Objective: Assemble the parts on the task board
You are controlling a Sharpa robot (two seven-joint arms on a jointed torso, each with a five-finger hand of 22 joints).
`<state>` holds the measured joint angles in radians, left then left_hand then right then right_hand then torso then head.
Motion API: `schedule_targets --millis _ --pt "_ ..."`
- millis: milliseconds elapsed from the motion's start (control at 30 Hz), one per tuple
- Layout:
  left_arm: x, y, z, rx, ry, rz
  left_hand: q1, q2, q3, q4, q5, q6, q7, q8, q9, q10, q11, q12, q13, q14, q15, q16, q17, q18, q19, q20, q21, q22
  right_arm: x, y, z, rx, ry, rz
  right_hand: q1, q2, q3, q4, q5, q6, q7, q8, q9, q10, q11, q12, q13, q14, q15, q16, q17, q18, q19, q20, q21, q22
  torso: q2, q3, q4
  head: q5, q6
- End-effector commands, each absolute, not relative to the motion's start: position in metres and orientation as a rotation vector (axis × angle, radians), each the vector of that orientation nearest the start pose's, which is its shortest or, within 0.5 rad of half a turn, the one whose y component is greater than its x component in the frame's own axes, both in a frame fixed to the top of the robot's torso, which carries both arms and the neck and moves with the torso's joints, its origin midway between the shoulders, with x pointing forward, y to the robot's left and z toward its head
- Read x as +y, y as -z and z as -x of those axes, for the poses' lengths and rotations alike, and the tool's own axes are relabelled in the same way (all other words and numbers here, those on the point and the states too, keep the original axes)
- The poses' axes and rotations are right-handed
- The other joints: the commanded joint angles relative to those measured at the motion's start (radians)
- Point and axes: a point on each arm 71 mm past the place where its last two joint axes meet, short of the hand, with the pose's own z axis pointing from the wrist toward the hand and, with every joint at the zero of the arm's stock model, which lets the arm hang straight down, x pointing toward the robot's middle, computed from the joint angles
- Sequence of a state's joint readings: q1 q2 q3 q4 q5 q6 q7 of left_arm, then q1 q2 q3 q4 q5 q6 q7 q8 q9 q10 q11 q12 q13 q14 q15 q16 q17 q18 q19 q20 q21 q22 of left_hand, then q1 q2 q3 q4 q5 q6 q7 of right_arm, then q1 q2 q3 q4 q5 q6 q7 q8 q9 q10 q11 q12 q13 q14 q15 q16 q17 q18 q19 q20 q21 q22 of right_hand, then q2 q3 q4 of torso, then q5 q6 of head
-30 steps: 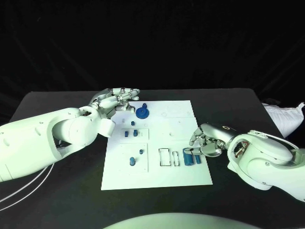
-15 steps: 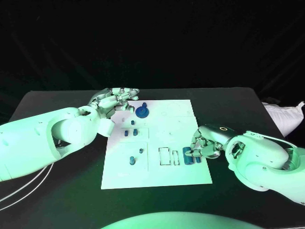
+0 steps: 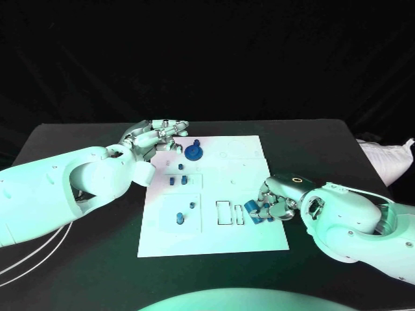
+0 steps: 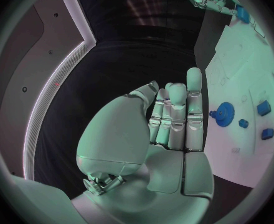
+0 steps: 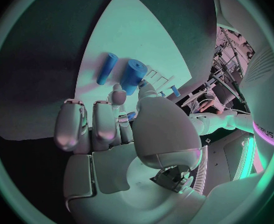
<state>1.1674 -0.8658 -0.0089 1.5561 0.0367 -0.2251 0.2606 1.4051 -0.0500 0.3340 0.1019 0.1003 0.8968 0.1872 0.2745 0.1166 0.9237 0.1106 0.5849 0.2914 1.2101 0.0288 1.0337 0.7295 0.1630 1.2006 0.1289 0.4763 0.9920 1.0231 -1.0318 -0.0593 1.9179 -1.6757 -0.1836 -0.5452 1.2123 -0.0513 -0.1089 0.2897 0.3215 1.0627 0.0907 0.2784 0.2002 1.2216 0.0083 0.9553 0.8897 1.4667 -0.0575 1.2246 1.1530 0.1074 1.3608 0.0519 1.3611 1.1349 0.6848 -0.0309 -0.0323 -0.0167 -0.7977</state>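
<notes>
On the black table (image 3: 76, 139) lies the white board (image 3: 217, 240), and everything else is placed from it. At the board's right edge, near the front, the right hand (image 3: 275, 202) rests with its fingers curled down onto the blue cylinders (image 3: 257, 211). The right wrist view shows two such cylinders (image 5: 134, 73) lying side by side just past the fingertips (image 5: 116, 95), with a small blue bit between thumb and finger. I cannot tell if the hand really pinches a part or only touches it.

Beside the board's far left corner the left hand (image 3: 158, 134) hovers with fingers partly bent and slightly apart, holding nothing. Close to this hand, on the board's far part, stands the blue gear (image 3: 194, 153). Small blue pegs (image 3: 177, 181) sit in the left-middle of the board, and two more (image 3: 181, 217) nearer the front left.
</notes>
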Motion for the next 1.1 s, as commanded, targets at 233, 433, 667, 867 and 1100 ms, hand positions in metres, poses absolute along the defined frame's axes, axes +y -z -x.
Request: schedule_targets --millis 233,433,667,867,1100 --pt "0.205 0.188 -0.479 1.555 1.598 1.222 -0.003 -0.001 -0.003 0.0 -0.002 -0.007 0.002 0.006 -0.001 -0.005 -0.002 0.005 -0.001 -0.008 0.001 -0.003 0.001 0.019 -0.003 0.001 -0.005 -0.002 -0.194 0.243 -0.374 1.954 -0.329 0.227 0.029 0.024 -0.006 -0.003 0.016 -0.007 -0.008 0.011 0.01 0.01 -0.003 -0.002 0.006 0.038 -0.006 0.007 0.002 -0.02 0.005 -0.005 0.006 0.002 0.001 0.0007 -0.0004 0.003 -0.002" --pt "0.206 0.188 -0.479 1.556 1.596 1.223 -0.003 -0.001 -0.003 0.0 -0.002 -0.007 0.002 0.006 -0.001 -0.005 -0.002 0.005 -0.001 -0.008 0.001 -0.003 0.001 0.019 -0.003 0.001 -0.005 -0.002 -0.192 0.247 -0.374 1.973 -0.342 0.207 0.054 0.054 0.0 -0.003 0.012 -0.008 -0.009 0.016 0.018 0.019 -0.004 0.002 0.02 0.039 -0.007 0.013 0.009 -0.022 0.008 -0.006 0.01 0.01 0.001 0.0001 -0.0004 0.001 0.0" --pt "0.207 0.188 -0.479 1.557 1.592 1.222 -0.001 -0.002 -0.003 -0.001 -0.002 -0.009 0.002 0.007 -0.002 -0.006 -0.002 0.006 -0.002 -0.008 0.0 -0.003 -0.001 0.019 -0.002 0.001 -0.006 -0.002 -0.194 0.248 -0.374 1.981 -0.368 0.137 0.052 0.073 -0.007 -0.001 0.02 0.0 -0.013 0.025 0.028 0.048 -0.007 0.039 0.066 0.046 -0.01 0.04 0.04 -0.029 0.026 -0.008 0.029 0.047 0.001 -0.0006 -0.0004 -0.003 -0.004" --pt "0.207 0.188 -0.479 1.558 1.592 1.22 -0.001 -0.002 -0.004 -0.002 -0.002 -0.009 0.002 0.007 -0.002 -0.006 -0.002 0.006 -0.002 -0.008 0.0 -0.003 -0.001 0.019 -0.002 0.001 -0.006 -0.002 -0.195 0.242 -0.374 1.916 -0.419 0.071 0.062 0.081 -0.01 -0.006 0.047 0.008 -0.019 0.032 0.037 0.072 -0.012 0.072 0.105 0.051 -0.014 0.06 0.061 -0.033 0.037 -0.012 0.041 0.069 0.0 -0.0001 -0.0002 0.002 -0.005" --pt "0.207 0.188 -0.48 1.557 1.589 1.22 -0.001 -0.002 -0.004 -0.002 -0.002 -0.009 0.002 0.007 -0.002 -0.006 -0.002 0.006 -0.002 -0.008 0.0 -0.003 -0.001 0.019 -0.002 0.001 -0.006 -0.002 -0.198 0.228 -0.371 1.798 -0.539 -0.07 0.087 0.086 -0.009 -0.009 0.091 0.007 -0.022 0.033 0.048 0.075 -0.016 0.072 0.116 0.05 -0.017 0.063 0.064 -0.033 0.037 -0.016 0.045 0.073 0.0 -0.0002 -0.0014 0.001 -0.004"
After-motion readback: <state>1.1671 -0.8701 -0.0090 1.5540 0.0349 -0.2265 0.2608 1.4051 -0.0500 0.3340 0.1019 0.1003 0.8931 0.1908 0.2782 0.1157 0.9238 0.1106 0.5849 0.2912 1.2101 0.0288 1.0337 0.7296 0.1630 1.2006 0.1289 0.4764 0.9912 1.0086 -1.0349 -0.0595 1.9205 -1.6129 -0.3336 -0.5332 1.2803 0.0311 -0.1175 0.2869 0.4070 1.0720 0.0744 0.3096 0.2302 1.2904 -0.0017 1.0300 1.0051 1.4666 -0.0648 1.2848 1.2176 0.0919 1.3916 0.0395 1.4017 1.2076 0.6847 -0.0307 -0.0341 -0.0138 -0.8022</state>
